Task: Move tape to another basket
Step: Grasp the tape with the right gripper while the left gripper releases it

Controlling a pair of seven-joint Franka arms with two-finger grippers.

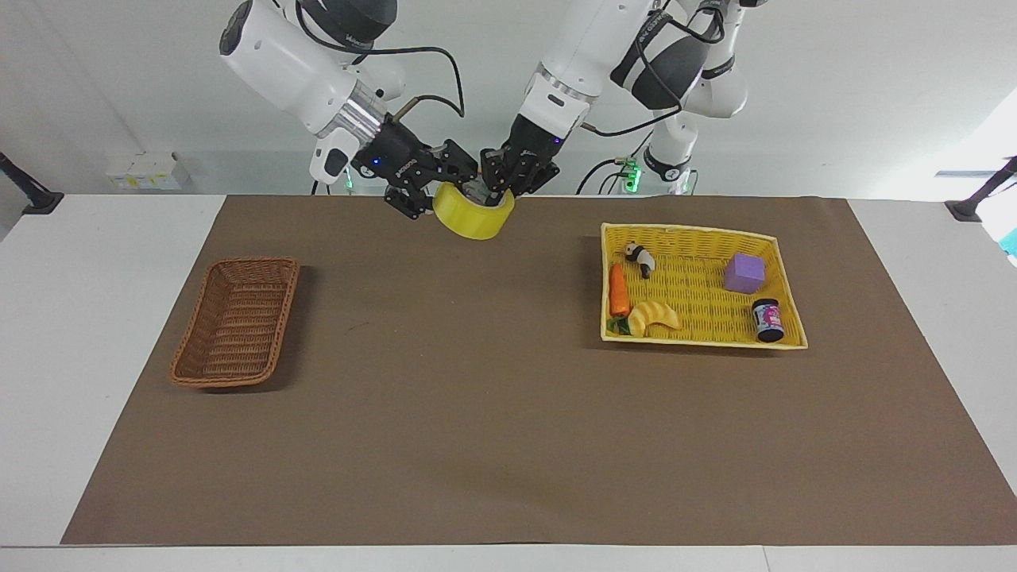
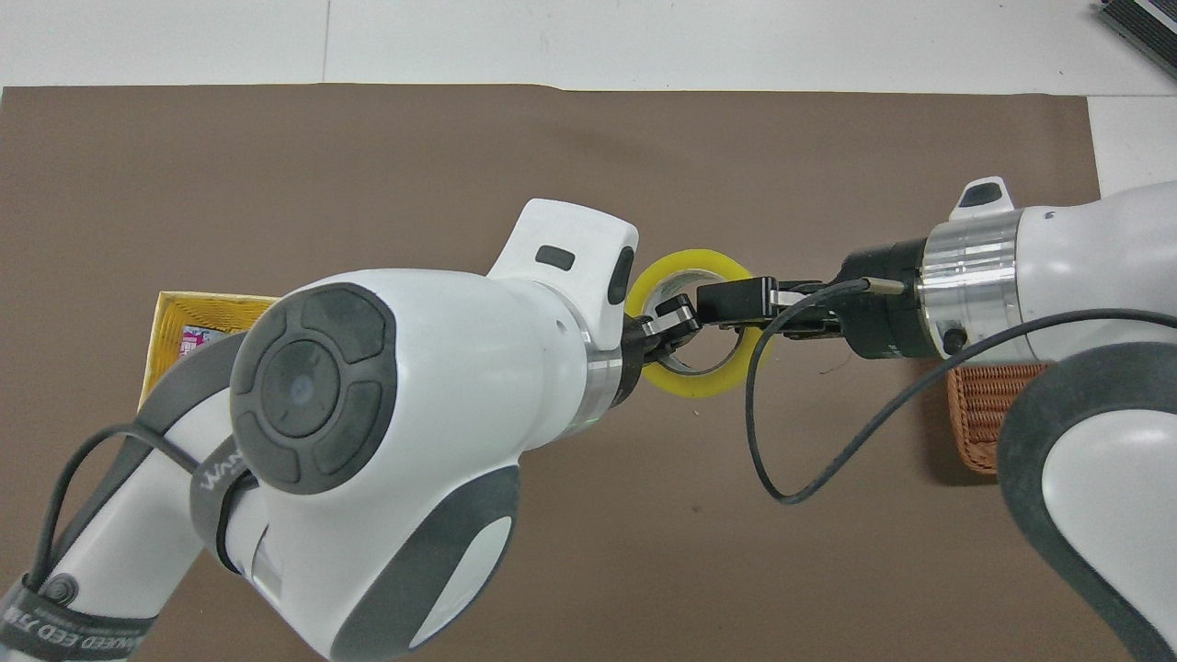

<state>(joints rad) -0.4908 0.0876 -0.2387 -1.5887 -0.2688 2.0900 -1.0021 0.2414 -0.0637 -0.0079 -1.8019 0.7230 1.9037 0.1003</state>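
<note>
The yellow tape hangs in the air over the mat's edge nearest the robots, about mid-table. My left gripper is shut on its rim, one finger inside the core; it also shows in the overhead view, with the tape under it. My right gripper is closing, its fingers at the tape's side toward the right arm's end; in the overhead view the right gripper overlaps the ring. The brown wicker basket stands empty at the right arm's end and is half hidden in the overhead view.
A yellow woven tray-basket at the left arm's end holds a toy panda, a carrot, a purple cube and a small jar. A brown mat covers the table.
</note>
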